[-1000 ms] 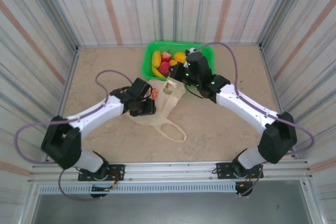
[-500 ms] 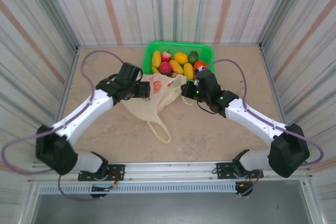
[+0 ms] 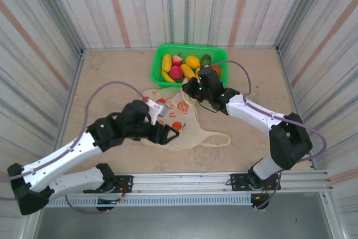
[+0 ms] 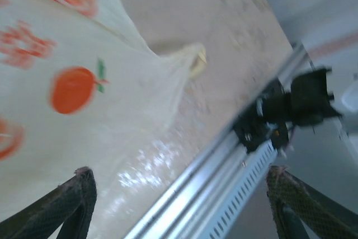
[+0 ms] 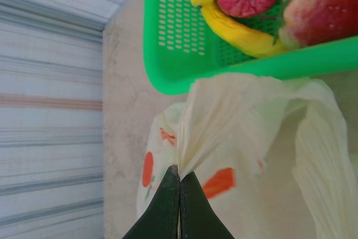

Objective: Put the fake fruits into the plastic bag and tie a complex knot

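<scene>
Tabletop seen from above carries the plastic bag lying flat and crumpled at its centre, one handle loop trailing toward 3 o'clock. The fake fruits sit in the green basket, just beyond the bag at 12 o'clock. The left gripper hangs over the bag's 7 o'clock edge; the right gripper meets the bag's rim at 12 o'clock, beside the basket.

The right wrist view adds the grip itself: the right gripper has its fingers pressed together on a gathered fold of the bag, with a banana and a strawberry behind the basket wall at 12 o'clock.

The left wrist view shows the left gripper spread wide, nothing between its fingers. The printed bag lies below, reaching under the finger at 8 o'clock, while a metal rail runs under the gap.
</scene>
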You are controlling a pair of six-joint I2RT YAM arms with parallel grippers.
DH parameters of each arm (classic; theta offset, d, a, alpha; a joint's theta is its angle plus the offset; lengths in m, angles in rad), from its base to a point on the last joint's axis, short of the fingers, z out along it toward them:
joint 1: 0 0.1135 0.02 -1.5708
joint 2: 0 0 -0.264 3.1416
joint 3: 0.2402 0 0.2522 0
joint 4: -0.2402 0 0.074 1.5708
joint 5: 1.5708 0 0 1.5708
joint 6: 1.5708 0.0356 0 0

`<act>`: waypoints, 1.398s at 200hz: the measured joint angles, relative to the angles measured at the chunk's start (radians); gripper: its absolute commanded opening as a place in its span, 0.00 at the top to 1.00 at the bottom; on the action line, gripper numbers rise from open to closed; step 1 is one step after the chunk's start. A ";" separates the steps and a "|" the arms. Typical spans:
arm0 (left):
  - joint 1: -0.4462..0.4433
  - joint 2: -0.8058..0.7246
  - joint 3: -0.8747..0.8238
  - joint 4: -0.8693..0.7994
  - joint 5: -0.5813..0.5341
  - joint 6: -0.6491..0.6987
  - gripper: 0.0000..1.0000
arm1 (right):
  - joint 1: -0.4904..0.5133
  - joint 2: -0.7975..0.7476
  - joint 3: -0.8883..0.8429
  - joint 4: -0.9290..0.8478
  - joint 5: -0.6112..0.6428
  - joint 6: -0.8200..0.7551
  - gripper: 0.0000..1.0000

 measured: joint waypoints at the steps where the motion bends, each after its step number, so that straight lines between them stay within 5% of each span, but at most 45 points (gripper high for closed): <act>1: -0.010 0.008 0.000 0.002 0.001 0.000 0.20 | 0.000 0.002 0.002 0.001 0.000 0.001 1.00; 29: -0.137 0.214 0.060 0.032 0.002 0.020 0.22 | -0.014 0.021 0.032 0.004 -0.027 0.007 1.00; 53: -0.122 0.397 0.138 0.025 -0.051 0.040 0.29 | -0.036 0.027 0.041 -0.012 -0.050 -0.006 1.00; 88: 0.142 0.484 0.021 0.040 -0.106 -0.017 0.38 | -0.061 0.029 0.042 -0.090 -0.100 -0.131 1.00; 121: 0.399 0.520 -0.041 0.048 -0.144 -0.055 0.37 | -0.065 0.077 0.043 -0.182 -0.133 -0.288 1.00; 198: 0.746 0.816 0.311 0.005 -0.162 0.062 0.37 | 0.009 0.237 0.140 -0.275 -0.154 -0.451 1.00; 233: 0.811 0.745 0.348 -0.048 -0.210 0.120 0.28 | 0.077 0.378 0.327 -0.260 -0.163 -0.431 1.00; 279: 0.810 0.413 0.267 -0.106 -0.245 0.134 0.22 | 0.101 0.500 0.437 -0.201 -0.159 -0.297 1.00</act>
